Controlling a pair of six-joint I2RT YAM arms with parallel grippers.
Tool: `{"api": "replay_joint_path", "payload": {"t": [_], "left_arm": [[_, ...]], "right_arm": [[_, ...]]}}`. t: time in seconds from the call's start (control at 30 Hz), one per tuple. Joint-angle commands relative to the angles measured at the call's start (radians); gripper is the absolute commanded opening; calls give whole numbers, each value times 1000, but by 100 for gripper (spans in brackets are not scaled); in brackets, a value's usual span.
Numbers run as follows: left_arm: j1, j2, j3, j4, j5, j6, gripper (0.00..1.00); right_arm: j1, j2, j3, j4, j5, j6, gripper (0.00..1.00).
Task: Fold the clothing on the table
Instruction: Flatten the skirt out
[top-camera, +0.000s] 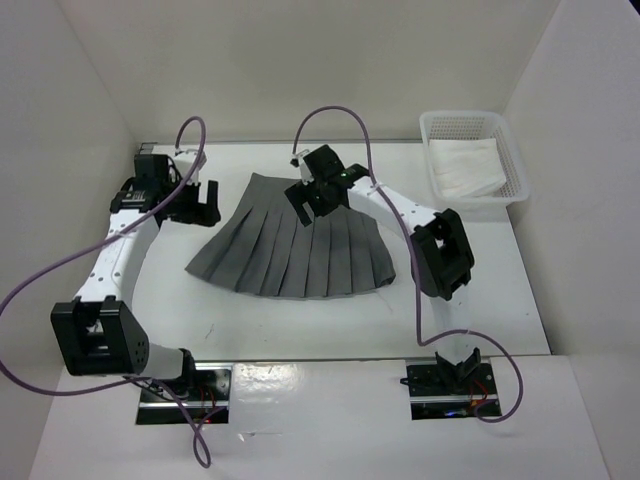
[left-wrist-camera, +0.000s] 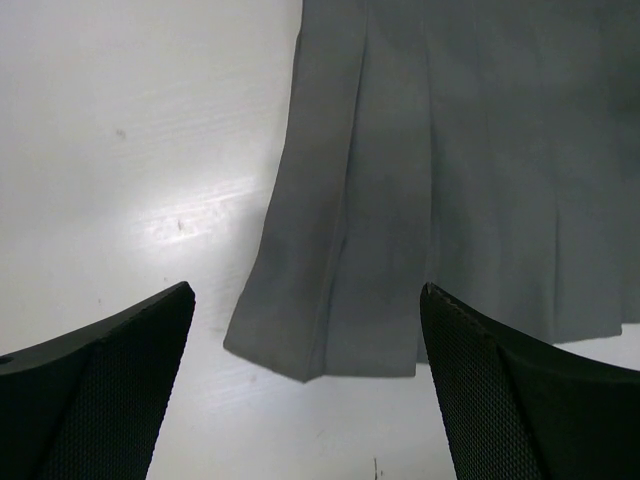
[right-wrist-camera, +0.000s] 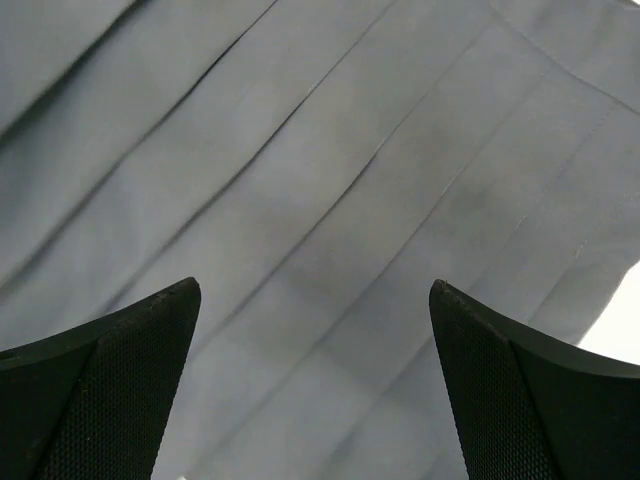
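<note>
One grey skirt (top-camera: 295, 245) lies fanned flat at the centre of the top view. The right gripper (top-camera: 320, 203) hangs over its upper part, jaws spread and empty. The left gripper (top-camera: 203, 208), also spread, is just off its left edge. A white table (top-camera: 480, 290) lies beneath, with a basket (top-camera: 515, 170) of cloth (top-camera: 465, 165) at upper right and white walls (top-camera: 300, 60) around.

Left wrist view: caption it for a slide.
Open left gripper poised over a corner of the grey pleated skirt on the white table.

White mesh plastic rectangular basket (top-camera: 462, 124) in far right corner, folded white cloth (top-camera: 465, 167) inside it, plain white walls (top-camera: 300, 60) around.
</note>
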Motion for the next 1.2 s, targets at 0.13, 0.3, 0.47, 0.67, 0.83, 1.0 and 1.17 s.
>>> {"api": "replay_joint_path", "payload": {"t": [0.13, 0.3, 0.47, 0.67, 0.83, 1.0, 1.17], "left_arm": [[40, -131, -112, -46, -21, 41, 99], [62, -184, -154, -46, -59, 32, 99], [73, -194, -163, -69, -78, 32, 99], [73, -194, -163, -69, -87, 32, 99], [73, -194, -163, -69, -87, 32, 99], [73, -184, -163, -79, -97, 32, 99], [73, -175, -163, -79, -98, 32, 99]], "right_arm": [[11, 213, 279, -30, 131, 226, 99], [31, 343, 483, -98, 226, 332, 99], [42, 460, 615, -167, 329, 387, 99], [42, 544, 724, -195, 364, 396, 99], [31, 604, 761, -195, 343, 386, 99], [1, 658, 785, -195, 311, 375, 99], [-19, 660, 743, -204, 184, 344, 99]]}}
